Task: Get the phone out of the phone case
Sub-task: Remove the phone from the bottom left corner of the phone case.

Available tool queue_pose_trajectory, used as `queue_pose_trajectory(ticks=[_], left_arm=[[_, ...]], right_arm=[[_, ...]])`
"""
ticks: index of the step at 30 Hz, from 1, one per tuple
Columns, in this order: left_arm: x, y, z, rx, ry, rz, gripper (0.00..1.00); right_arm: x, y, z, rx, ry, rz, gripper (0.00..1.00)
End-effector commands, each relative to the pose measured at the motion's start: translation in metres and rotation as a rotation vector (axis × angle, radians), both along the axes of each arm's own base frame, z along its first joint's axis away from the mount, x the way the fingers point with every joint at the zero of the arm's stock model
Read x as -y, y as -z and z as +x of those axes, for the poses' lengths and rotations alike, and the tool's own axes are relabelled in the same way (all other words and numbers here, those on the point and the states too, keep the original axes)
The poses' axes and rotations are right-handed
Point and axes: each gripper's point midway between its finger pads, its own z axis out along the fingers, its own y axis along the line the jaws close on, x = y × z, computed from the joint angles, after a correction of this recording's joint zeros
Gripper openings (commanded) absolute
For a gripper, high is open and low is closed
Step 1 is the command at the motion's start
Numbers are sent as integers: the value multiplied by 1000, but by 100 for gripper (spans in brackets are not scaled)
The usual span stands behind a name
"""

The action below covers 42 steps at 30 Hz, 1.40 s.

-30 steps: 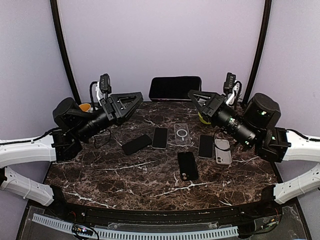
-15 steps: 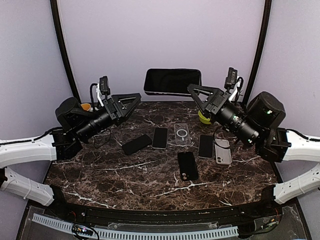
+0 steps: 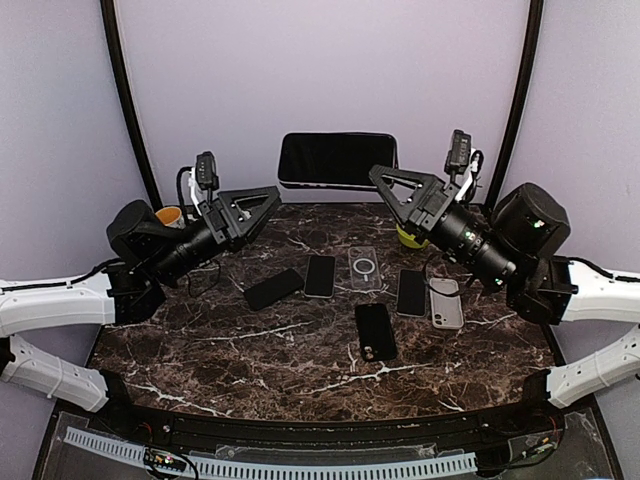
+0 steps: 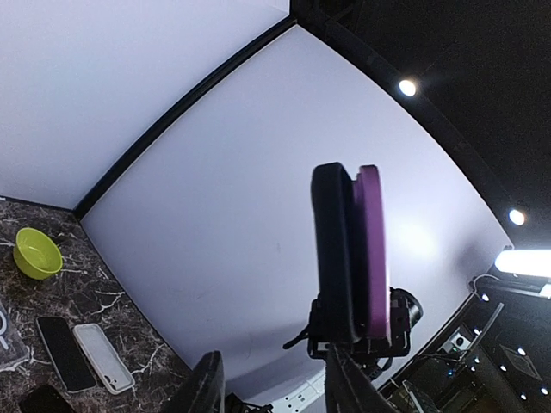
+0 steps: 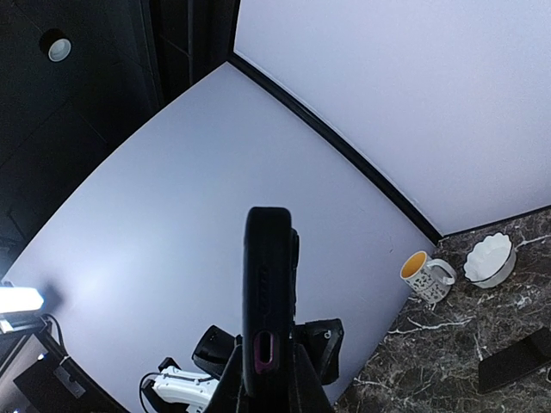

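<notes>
Cased phone [image 4: 372, 258] has gone up a notch again. The right pincer [image 3: 378, 172] is pinching one end of the black case [image 4: 331, 258], and the left pincer [image 3: 272, 192] is spread just off the other end. Peeling looks next, I'd guess. Spare phones [image 3: 320, 275] lie on the table [image 3: 200, 340] well below both pincers, nothing blocking.
</notes>
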Motion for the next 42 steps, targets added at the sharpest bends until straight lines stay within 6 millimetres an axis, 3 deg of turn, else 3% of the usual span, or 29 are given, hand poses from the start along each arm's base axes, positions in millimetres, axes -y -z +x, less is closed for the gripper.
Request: queue_pose_trajectory(ticks=[1, 10, 32, 42], left_arm=[[-16, -27, -19, 101, 22, -77, 43], [-10, -38, -28, 135, 91, -106, 44], [-11, -46, -43, 188, 155, -141, 48], [-13, -42, -39, 184, 127, -133, 47]], right_arm=[[17, -62, -18, 138, -31, 137, 0], [9, -71, -30, 193, -94, 122, 0], [6, -71, -32, 209, -103, 90, 0], [-11, -77, -47, 226, -221, 71, 0]])
